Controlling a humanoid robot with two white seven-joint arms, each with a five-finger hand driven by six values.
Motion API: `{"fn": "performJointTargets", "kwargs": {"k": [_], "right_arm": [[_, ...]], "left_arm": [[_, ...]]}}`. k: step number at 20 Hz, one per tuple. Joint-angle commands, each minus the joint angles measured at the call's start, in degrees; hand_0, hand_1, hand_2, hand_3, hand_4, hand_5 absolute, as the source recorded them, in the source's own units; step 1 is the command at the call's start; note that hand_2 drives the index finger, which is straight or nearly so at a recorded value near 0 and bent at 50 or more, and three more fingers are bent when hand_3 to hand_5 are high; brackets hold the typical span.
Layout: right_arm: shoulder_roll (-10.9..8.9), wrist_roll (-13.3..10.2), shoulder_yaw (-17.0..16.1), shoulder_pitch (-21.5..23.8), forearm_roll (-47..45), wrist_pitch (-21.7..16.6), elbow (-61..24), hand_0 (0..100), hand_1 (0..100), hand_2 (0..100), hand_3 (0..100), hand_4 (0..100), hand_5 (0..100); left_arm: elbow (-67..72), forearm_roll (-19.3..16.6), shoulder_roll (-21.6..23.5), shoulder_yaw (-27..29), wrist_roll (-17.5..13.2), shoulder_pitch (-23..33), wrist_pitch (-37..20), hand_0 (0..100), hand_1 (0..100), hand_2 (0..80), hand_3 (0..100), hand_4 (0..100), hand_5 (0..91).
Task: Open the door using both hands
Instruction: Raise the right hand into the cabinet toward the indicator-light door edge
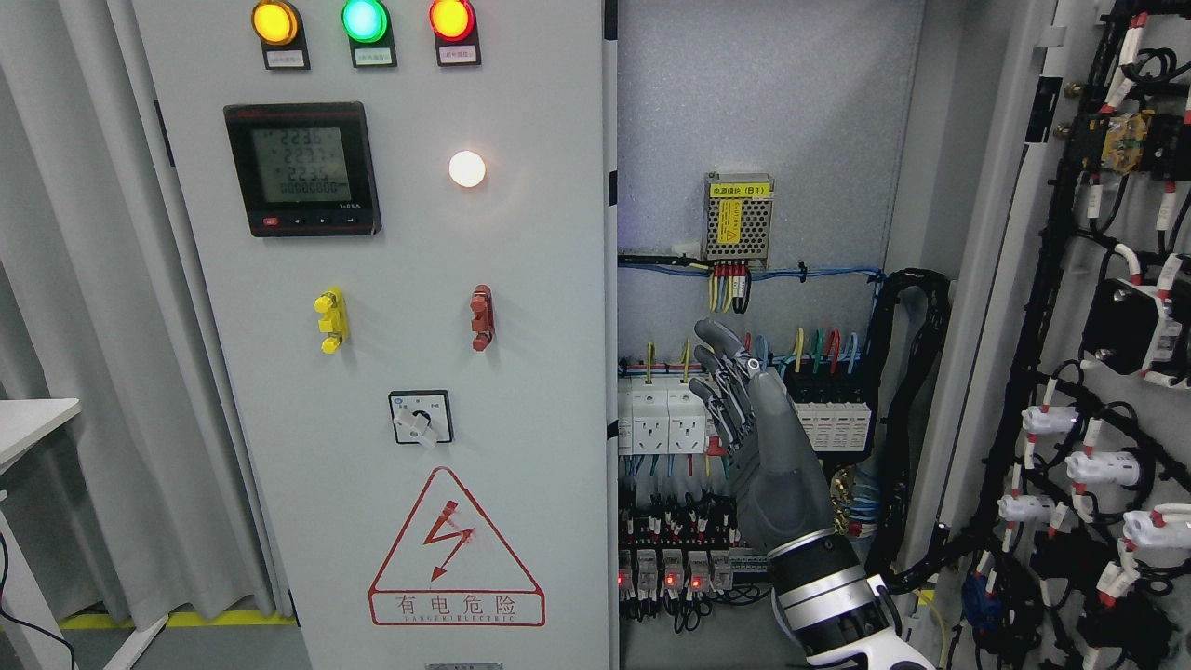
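Grey steel fills most of my view: the cabinet's left door [391, 326] is shut and faces me flat, while the right door [1098, 372] stands swung wide open at the picture's right, its inner face turned toward me and covered in black cable looms and white connectors.

My right hand [744, 409] comes up from the bottom edge right of the middle, wrist cuff in silver and black. It is raised in the open bay, palm side toward the left door's edge, fingers [716, 340] extended and slightly fanned, holding nothing. It sits just beside the shut door's right edge, though I cannot tell whether the fingertips touch anything behind them. I see no left arm.

On the shut door I read three lamps along the top, amber [275, 22], green [364, 20] and red [452, 19], all lit. Below them is a black meter [302, 168] with a pale display, and a white lamp [467, 168] glowing to its right. Lower down are a yellow handle [329, 322] and a red handle [481, 317], then a rotary switch [421, 418], then a red warning triangle [456, 549] with a lightning bolt.

Inside the bay, a perforated power supply [738, 217] with a yellow label hangs on the back panel, coloured wires dropping from it. White power sockets sit left of my hand, and a row of relays [670, 568] with red lights runs below. A white tabletop [33, 419] corner shows at the far left.
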Motion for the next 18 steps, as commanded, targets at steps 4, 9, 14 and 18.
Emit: {"fn": "performJointTargets", "kwargs": {"k": [4, 9, 14, 18], "right_arm": [[0.23, 0.01, 2.58, -7.23, -2.24, -0.14, 12.93, 22, 0, 0, 0, 0, 0], [0.23, 0.10, 2.75, -10.22, -2.32, -0.05, 18.20, 22, 0, 0, 0, 0, 0], [0.23, 0.10, 5.65, -10.58, -2.24, 0.39, 18.83, 22, 0, 0, 0, 0, 0], [0.23, 0.10, 6.97, -11.81, -2.32, 0.13, 18.91, 22, 0, 0, 0, 0, 0]], "left_arm": [[1.22, -2.55, 0.15, 0.56, 0.01, 0.53, -1.10, 29, 0, 2.9, 3, 3, 0.0], [1.22, -2.55, 0.15, 0.65, 0.01, 0.35, -1.01, 29, 0, 2.8, 3, 3, 0.0], [1.22, -2.55, 0.15, 0.65, 0.01, 0.35, -1.01, 29, 0, 2.9, 3, 3, 0.0], [1.22, -2.55, 0.15, 0.65, 0.01, 0.27, -1.01, 29, 0, 2.8, 3, 3, 0.0]]}}
